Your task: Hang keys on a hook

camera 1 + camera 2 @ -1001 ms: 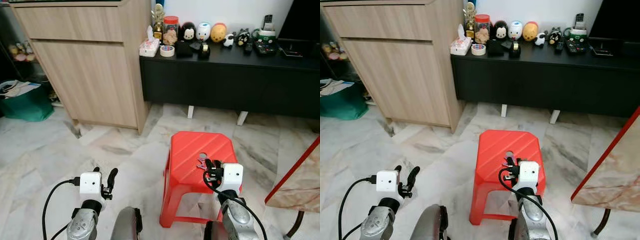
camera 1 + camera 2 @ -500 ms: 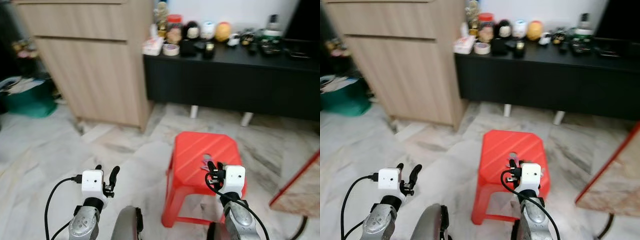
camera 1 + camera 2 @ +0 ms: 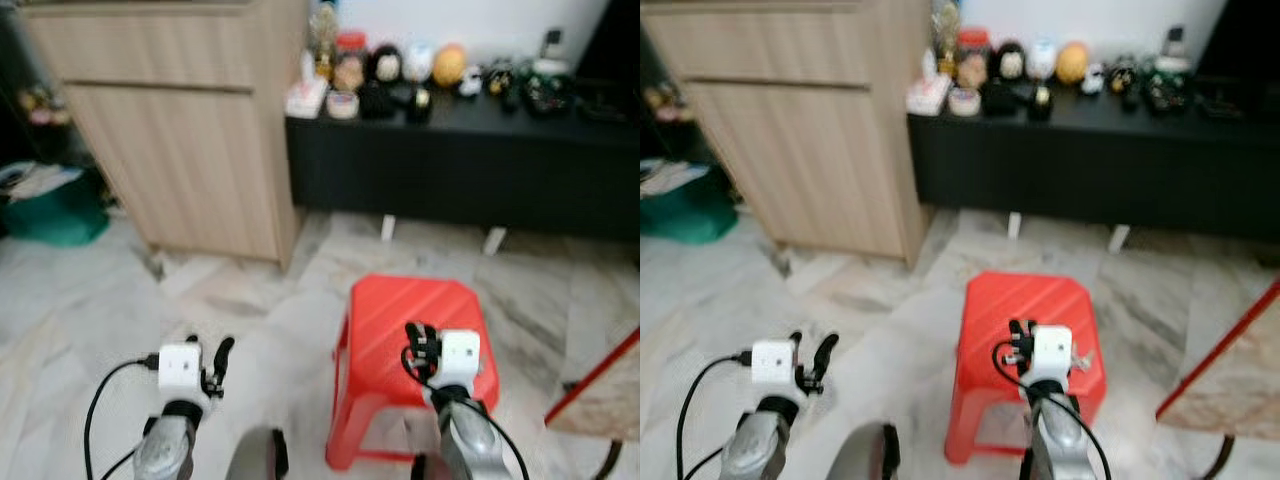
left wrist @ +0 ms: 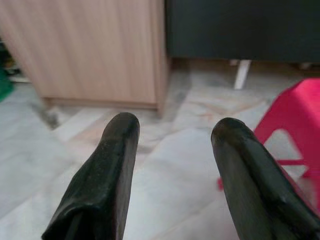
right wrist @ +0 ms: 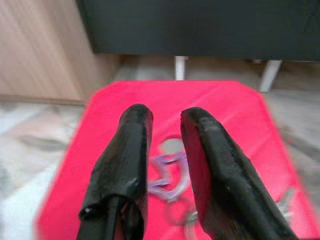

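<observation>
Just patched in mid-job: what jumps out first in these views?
The bright red stool stands on the pale marble floor, straight ahead. The right claw hangs open above its seat, with the purple keys lying between the fingers in the right wrist view. Behind, a row of small figurines lines the black cabinet, beside a tall wooden cupboard.

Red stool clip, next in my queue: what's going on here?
The robot stands over a red stool on a marble floor. Its right hand hovers, fingers open, just above a purple key ring with keys lying on the stool's seat; nothing is gripped yet. The left hand is open and idle over the floor. The head views are blurred.
</observation>
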